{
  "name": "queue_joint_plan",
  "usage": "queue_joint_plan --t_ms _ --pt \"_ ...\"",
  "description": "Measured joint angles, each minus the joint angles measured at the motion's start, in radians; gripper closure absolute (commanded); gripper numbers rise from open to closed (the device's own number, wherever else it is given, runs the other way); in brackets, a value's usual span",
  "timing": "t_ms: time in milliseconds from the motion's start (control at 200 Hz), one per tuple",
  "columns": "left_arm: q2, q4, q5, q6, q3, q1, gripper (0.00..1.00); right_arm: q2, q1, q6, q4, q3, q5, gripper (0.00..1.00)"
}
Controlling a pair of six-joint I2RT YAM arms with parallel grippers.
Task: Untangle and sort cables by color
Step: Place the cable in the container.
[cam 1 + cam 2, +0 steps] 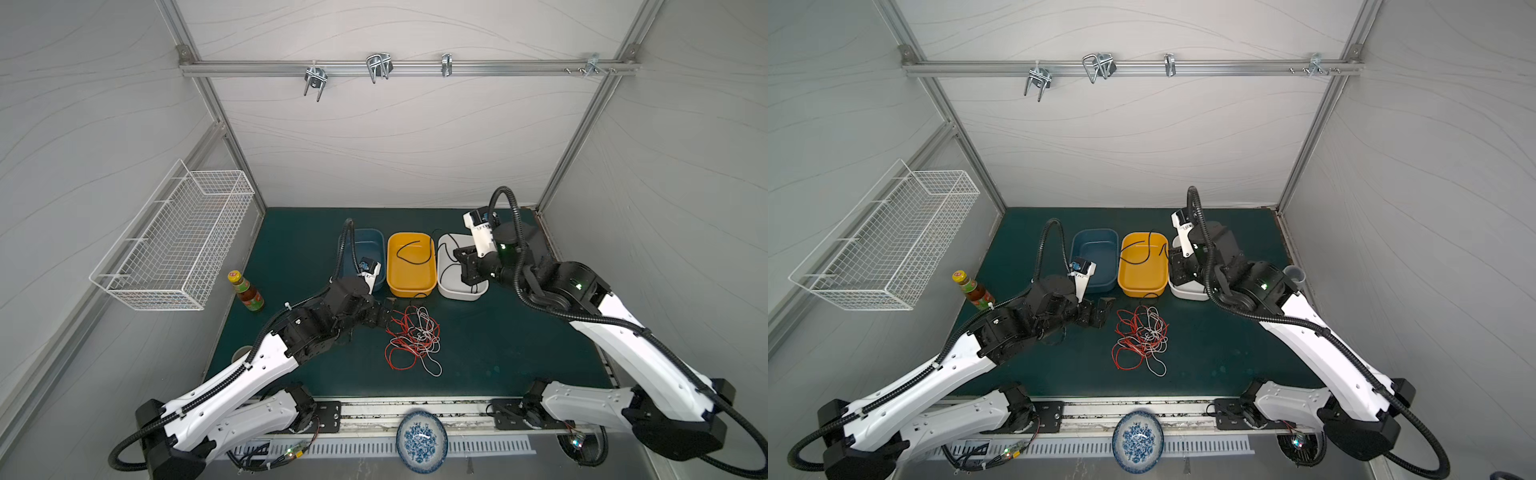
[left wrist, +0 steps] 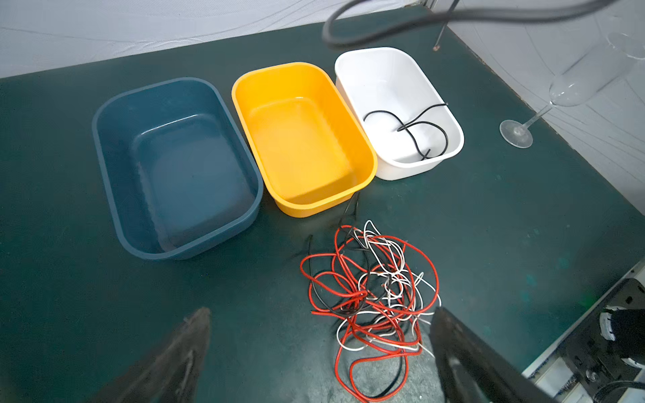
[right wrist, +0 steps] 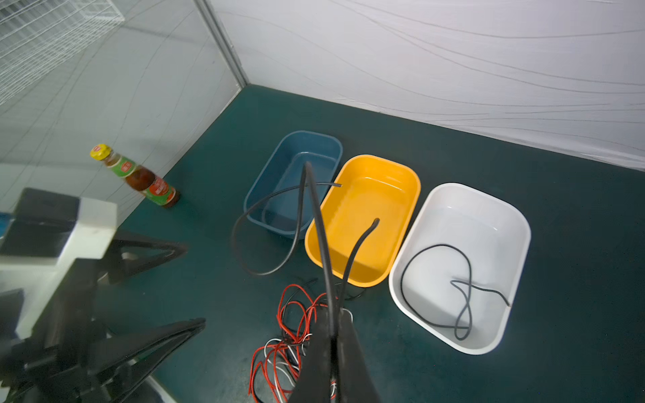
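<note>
A tangle of red, white and black cables lies on the green mat in front of three bins. My left gripper stands open just left of the tangle, holding nothing. Held high near the white bin, my right gripper is shut on a black cable, which loops in the air over the yellow bin. Another black cable lies inside the white bin.
An empty blue bin sits left of the yellow one. A sauce bottle stands at the mat's left edge, a wine glass at its right. A wire basket hangs on the left wall. A patterned plate lies at the front.
</note>
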Motion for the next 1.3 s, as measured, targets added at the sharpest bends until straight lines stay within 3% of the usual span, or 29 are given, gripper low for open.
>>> queue_joint_plan --t_ms 450,1300 --pt "0.003 0.002 -0.048 0.006 -0.002 0.000 0.04 -0.037 -0.309 0.087 -0.017 -0.135 -0.026 1.00" --pt "0.028 0.002 -0.067 0.023 -0.002 -0.007 0.04 0.117 -0.451 0.181 0.164 -0.345 -0.101 1.00"
